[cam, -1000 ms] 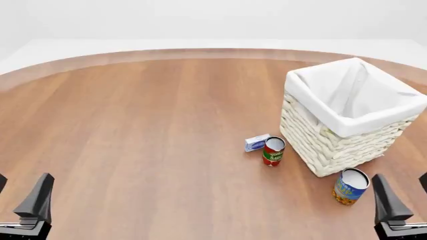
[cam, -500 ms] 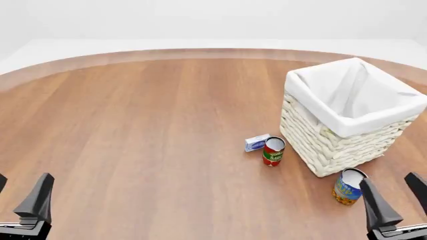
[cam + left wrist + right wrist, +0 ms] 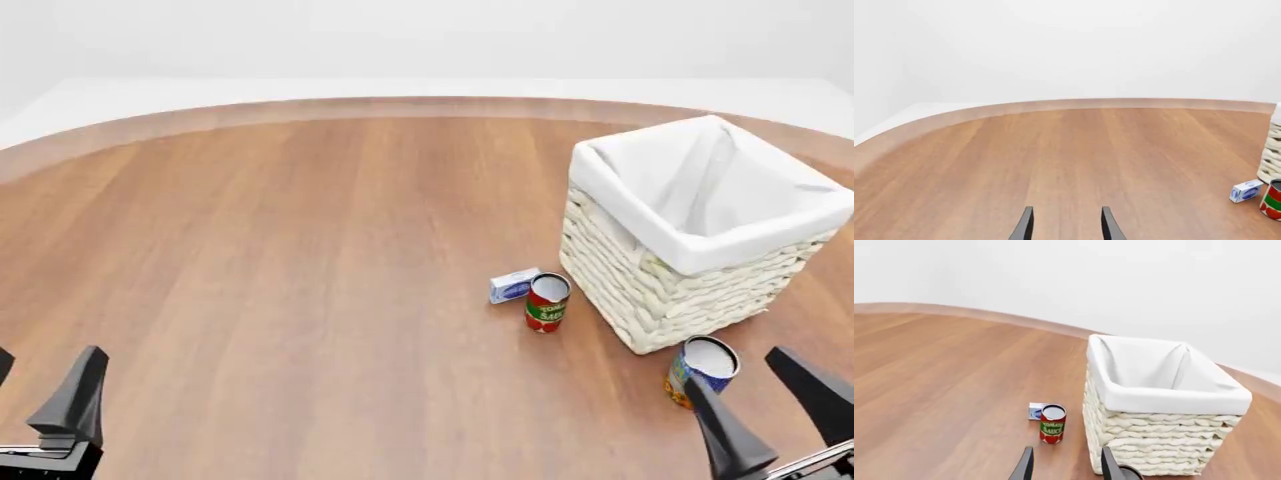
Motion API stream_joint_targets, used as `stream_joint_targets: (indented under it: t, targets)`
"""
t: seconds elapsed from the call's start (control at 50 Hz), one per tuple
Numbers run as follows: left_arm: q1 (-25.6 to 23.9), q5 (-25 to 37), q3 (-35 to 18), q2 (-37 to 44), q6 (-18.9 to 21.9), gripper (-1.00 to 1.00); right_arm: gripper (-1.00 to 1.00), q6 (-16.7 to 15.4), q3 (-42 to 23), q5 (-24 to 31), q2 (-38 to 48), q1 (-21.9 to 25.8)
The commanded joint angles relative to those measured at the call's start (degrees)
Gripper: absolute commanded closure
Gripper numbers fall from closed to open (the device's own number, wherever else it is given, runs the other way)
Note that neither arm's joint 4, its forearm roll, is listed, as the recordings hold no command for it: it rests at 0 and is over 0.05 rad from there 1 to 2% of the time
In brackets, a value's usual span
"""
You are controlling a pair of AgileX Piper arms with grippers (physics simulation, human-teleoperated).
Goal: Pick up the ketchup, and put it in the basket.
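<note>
The basket (image 3: 663,291) is cream-white woven wicker with a white liner (image 3: 721,190). One can (image 3: 546,302) is red and green with a white top; another (image 3: 698,372) is blue and yellow. The small box (image 3: 513,285) is white and blue. The bench (image 3: 294,260) is reddish-brown woodgrain.

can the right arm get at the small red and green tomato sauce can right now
Probably yes: the right gripper is open, and the red-and-green tomato sauce can stands clear of the cream woven wicker basket. The blue-and-yellow can sits close to the gripper.
</note>
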Motion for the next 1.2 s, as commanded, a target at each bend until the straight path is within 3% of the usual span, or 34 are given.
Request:
stream_joint_targets:
  t: [0.02, 0.22, 0.4, 0.54, 0.58, 0.6, 0.68, 0.82, 1.02, 1.2]
  targets:
    - [0.00, 0.00, 0.00, 0.00, 0.00, -1.00, -1.00, 0.32, -0.02, -1.38, 2.43, 4.13]
    - [0.00, 0.00, 0.00, 0.00, 0.00, -1.00, -1.00, 1.20, 0.03, -7.46, 9.20, 7.56]
    - [0.00, 0.00, 0.00, 0.00, 0.00, -1.00, -1.00, 3.91, -0.13, -15.02, 17.78, 10.62]
    - [0.00, 0.00, 0.00, 0.00, 0.00, -1.00, -1.00, 2.94, -0.11, -20.33, 24.41, 13.44]
    - [0.00, 0.00, 0.00, 0.00, 0.00, -1.00, -1.00, 2.43, -0.08, -23.11, 28.32, 14.25]
    - [0.00, 0.00, 0.00, 0.00, 0.00, -1.00, -1.00, 2.13, -0.02, -27.32, 34.15, 16.31]
    - [0.00, 0.00, 0.00, 0.00, 0.00, -1.00, -1.00, 1.50, -0.01, -30.01, 37.48, 17.86]
    - [0.00, 0.00, 0.00, 0.00, 0.00, -1.00, -1.00, 1.12, -0.04, -32.85, 41.21, 19.71]
    - [0.00, 0.00, 0.00, 0.00, 0.00, -1.00, -1.00, 1.51, -2.42, -30.28, 41.80, 19.97]
    - [0.00, 0.00, 0.00, 0.00, 0.00, -1.00, -1.00, 3.33, -5.15, -32.33, 47.74, 25.28]
